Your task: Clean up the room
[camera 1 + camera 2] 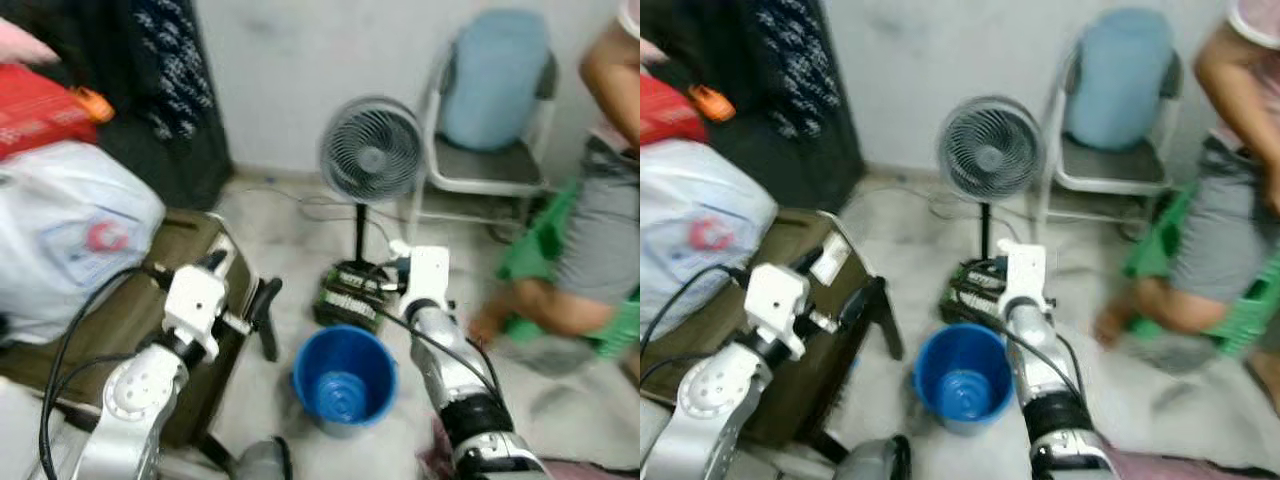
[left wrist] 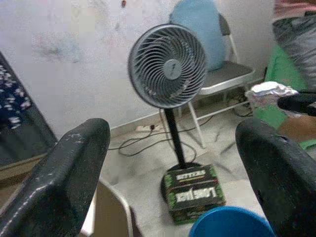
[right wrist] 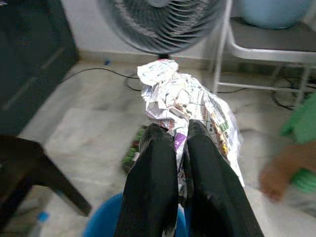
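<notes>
1. Beside the blue bucket (image 1: 345, 378), on the pale stone floor (image 1: 290, 260): a green and black carton (image 1: 349, 296) lying flat against the foot of the pedestal fan (image 1: 371, 152), just past the bucket's far rim.
2. Right gripper (image 3: 178, 143): raised over the bucket's far edge, its two black fingers (image 3: 153, 182) pinched close together on a crumpled wad of printed paper (image 3: 185, 101). The paper bulges out past the fingertips, toward the fan.
3. Left gripper (image 2: 170, 143): held level on the bucket's left side, fingers (image 1: 266, 300) spread wide with nothing between them. Its wrist view looks toward the fan, the carton and the bucket's rim.
4. Olive-brown suitcase (image 1: 175, 290): raised on dark legs left of the bucket, beneath the left arm. A full white plastic bag (image 1: 70, 225) rests on its far end, with a red package (image 1: 35, 105) behind that.
5. Dark patterned cloth (image 1: 170, 60): hanging at the wall, well left of the fan.
6. Metal-framed chair (image 1: 490, 150): against the wall, right of the fan, carrying a large pale blue object (image 1: 495, 75) on its seat.
7. Person (image 1: 600, 210): right of the bucket and well apart from it, blurred, in grey shorts, one bare foot on the floor, beside something green (image 1: 540, 245).
8. Thin cables (image 1: 300, 205): trailing over the floor behind the fan's stand.
</notes>
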`<state>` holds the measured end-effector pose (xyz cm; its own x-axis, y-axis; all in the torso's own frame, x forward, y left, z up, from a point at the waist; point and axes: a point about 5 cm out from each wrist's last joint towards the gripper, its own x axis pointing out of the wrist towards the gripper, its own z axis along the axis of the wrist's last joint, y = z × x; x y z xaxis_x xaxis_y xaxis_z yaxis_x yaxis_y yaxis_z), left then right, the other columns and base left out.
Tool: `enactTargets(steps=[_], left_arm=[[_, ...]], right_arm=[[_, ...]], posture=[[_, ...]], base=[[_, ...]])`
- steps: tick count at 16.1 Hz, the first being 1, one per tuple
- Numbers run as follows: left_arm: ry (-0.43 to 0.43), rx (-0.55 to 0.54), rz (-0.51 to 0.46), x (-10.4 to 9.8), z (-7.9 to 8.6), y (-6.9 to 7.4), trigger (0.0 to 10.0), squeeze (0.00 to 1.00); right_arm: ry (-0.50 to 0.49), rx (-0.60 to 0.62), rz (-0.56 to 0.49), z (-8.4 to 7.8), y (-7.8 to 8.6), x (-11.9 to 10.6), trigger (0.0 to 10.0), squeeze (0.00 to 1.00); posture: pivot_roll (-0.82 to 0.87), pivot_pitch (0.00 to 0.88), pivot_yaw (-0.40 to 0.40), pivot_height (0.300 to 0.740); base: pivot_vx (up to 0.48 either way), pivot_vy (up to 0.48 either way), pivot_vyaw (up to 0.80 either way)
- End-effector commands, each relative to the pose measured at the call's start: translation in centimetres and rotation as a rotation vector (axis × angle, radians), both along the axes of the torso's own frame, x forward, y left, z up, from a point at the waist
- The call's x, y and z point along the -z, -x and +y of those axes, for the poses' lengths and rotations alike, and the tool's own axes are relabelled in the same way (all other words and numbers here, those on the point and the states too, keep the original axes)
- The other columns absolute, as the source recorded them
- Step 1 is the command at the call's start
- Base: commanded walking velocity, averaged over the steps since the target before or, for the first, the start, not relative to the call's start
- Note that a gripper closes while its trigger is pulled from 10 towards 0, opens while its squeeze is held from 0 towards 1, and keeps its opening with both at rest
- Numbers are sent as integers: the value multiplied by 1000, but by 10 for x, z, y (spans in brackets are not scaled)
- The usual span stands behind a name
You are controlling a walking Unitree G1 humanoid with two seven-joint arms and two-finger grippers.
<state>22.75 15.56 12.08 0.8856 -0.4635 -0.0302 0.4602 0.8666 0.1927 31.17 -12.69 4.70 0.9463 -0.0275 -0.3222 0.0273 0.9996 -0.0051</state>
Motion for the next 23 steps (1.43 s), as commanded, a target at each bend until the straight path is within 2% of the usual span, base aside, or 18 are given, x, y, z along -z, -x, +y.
enactTargets(steps=[1, 4, 8, 11, 13, 16, 19, 23], left_arm=[[-9, 4, -11, -5, 1, 2, 10000, 0], [-29, 52, -18, -9, -4, 9, 10000, 0], [-34, 59, -19, -12, -4, 10, 10000, 0], [-35, 81, -18, -14, -6, 8, 10000, 0], [-40, 109, -21, -15, -7, 9, 10000, 0], [-74, 86, 0, -20, 6, 15, 10000, 0], [-102, 106, 33, -20, 12, 26, 10000, 0], [-138, 88, 56, -26, 25, 33, 10000, 0]], right_arm=[[12, 13, 16, -1, -2, 2, 10000, 0], [26, 120, 192, -13, 4, 27, 10000, 0], [26, 149, 218, -15, 4, 31, 10000, 0], [26, 218, 259, -18, 4, 34, 10000, 0], [61, 206, 275, -17, 6, 37, 10000, 0], [33, 235, 304, -21, 10, 45, 10000, 0], [34, 230, 310, -15, 6, 43, 10000, 0], [55, 247, 137, -8, -19, 11, 10000, 0]], posture=[[75, 5, 64, 740], [95, 29, 83, 740], [97, 34, 94, 740], [93, 32, 98, 740], [96, 33, 103, 740], [131, 80, 144, 740], [168, 120, 170, 740], [207, 140, 196, 740]], base=[[0, 0, 494], [0, 0, 0], [0, 0, 0], [0, 0, 0], [0, 0, 0], [0, 0, 0], [0, 0, 0], [0, 0, 0]])
